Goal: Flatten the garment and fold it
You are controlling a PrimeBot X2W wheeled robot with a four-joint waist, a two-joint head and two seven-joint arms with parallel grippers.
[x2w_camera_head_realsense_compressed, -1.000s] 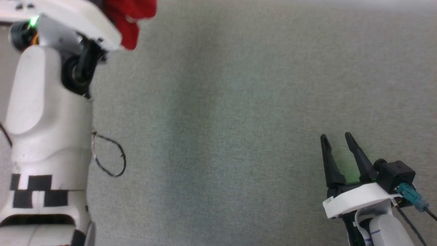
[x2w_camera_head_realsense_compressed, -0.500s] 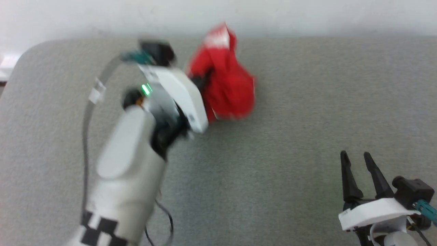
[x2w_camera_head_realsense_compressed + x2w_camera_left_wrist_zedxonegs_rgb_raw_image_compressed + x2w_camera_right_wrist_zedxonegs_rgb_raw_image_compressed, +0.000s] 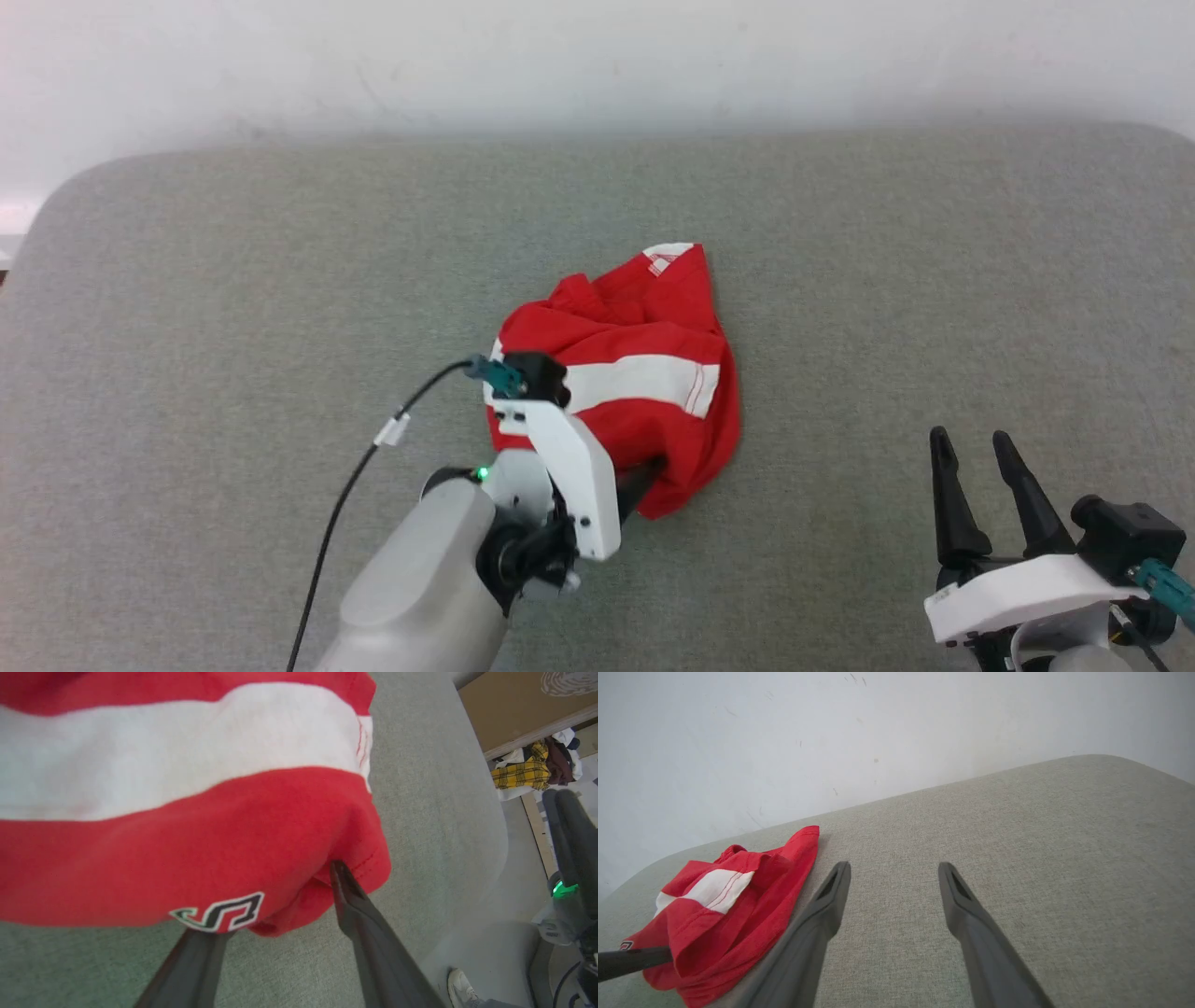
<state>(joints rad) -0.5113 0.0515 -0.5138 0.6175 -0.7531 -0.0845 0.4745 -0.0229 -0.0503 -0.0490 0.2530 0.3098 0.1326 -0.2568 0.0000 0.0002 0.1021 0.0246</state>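
The left hand (image 3: 644,478) is sitting with fingers (image 3: 359,914) parted, loose around the near hem (image 3: 369,870) of the garment (image 3: 616,331), which is lying crumpled mid-way across the bench (image 3: 233,280). To my eye it should be backing straight out, low, without dragging cloth. The right hand (image 3: 971,439) is hovering wide and empty, while one left fingertip and most of the lettering (image 3: 219,912) are hiding under folds.

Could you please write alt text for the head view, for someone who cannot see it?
A crumpled red garment with a white band lies on a grey surface. The left gripper pokes into its near edge; the right gripper rests open at lower right.
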